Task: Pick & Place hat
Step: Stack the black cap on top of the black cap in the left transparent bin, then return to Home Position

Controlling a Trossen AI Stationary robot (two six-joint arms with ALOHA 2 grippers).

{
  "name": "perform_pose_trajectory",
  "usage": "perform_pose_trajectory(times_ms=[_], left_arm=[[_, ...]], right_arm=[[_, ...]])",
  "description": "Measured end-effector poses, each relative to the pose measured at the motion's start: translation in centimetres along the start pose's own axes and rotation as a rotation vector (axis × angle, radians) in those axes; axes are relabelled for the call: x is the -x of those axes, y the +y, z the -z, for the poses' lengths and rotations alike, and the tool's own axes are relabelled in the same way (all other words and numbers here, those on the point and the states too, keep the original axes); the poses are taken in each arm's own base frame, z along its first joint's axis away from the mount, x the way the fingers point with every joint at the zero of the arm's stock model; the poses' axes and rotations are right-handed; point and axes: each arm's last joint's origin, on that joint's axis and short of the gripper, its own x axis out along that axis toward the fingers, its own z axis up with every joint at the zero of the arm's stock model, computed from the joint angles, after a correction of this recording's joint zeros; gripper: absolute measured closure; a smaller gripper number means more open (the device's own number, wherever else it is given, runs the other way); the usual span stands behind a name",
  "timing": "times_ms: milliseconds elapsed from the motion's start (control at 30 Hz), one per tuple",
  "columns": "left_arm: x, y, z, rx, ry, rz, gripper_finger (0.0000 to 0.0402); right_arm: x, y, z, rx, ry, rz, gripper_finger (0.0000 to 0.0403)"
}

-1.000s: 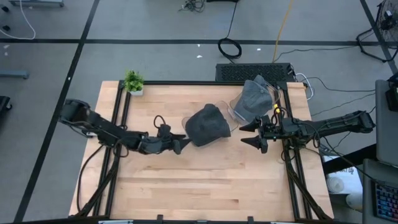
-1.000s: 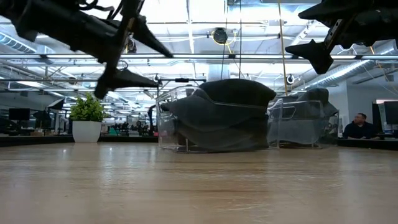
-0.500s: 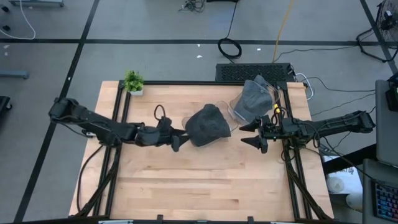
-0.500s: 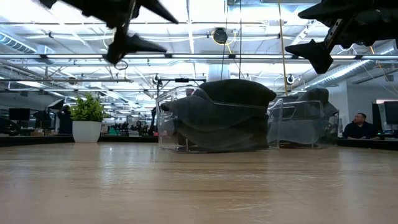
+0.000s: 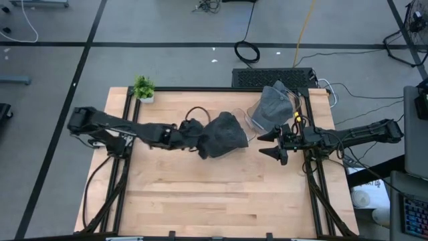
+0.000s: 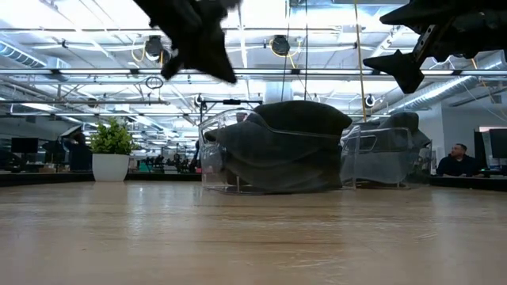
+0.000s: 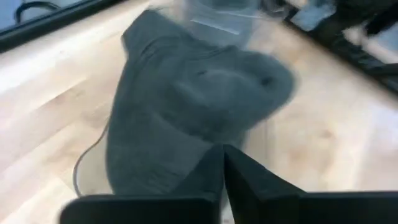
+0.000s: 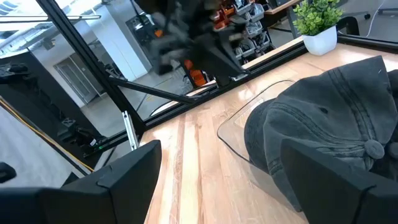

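A dark grey hat [image 5: 224,134] sits over a clear stand [image 6: 218,170] at the table's middle, crown up. My left gripper [image 5: 198,139] hovers shut above the hat's left edge; the low view shows it [image 6: 226,75] higher than the crown, and in the left wrist view its closed fingers [image 7: 222,155] point down at the hat [image 7: 186,93]. My right gripper [image 5: 261,145] waits open and level to the right of the hat, which fills the right side of its wrist view [image 8: 336,130]. A second, lighter grey hat [image 5: 272,106] rests on another clear stand at the far right.
A small potted plant [image 5: 143,88] stands at the far left corner. Black rails frame the wooden tabletop [image 5: 221,194], whose near half is bare wood. A person [image 6: 455,162] sits in the room behind the table.
My left gripper has risen and gone toward the table's right, over the dark hat's left edge, rolling and tipping as it went. Its fingers, open in both earlier frames, are now shut. The hat has not moved.
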Motion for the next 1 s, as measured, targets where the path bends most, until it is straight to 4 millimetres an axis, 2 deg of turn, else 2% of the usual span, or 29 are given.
perform_pose_trajectory(times_ms=[200, 367, 500, 567, 667, 867, 1000], left_arm=[[-4.8, 1.4, 1.5, -0.008, 0.117, -0.090, 0.0397], [-8.4, 2.3, 2.5, 0.008, 0.149, -0.108, 0.0397], [-9.9, 2.7, 3.0, 0.035, 0.209, -0.078, 0.0397], [-9.7, 2.7, 2.9, 0.046, 0.211, -0.075, 0.0398], [-8.4, 2.6, 2.1, 0.050, 0.191, -0.042, 0.0398], [-4.5, 2.0, -0.7, 0.077, 0.080, 0.054, 0.0398], [-2.2, 1.2, -1.6, 0.022, 0.020, 0.135, 0.0398]], right_arm=[[0.0, 0.0, 0.0, -0.003, 0.004, 0.000, 0.0085], [0.0, 0.0, 0.0, -0.002, 0.005, 0.000, 0.0085], [0.0, 0.0, 0.0, -0.001, 0.006, -0.001, 0.0085], [0.0, 0.0, 0.1, 0.000, 0.006, 0.000, 0.0085], [0.0, 0.0, 0.1, 0.000, 0.006, 0.000, 0.0085], [0.0, 0.0, 0.1, -0.001, 0.008, 0.000, 0.0085], [0.0, 0.0, 0.1, -0.001, 0.012, 0.002, 0.0085]])
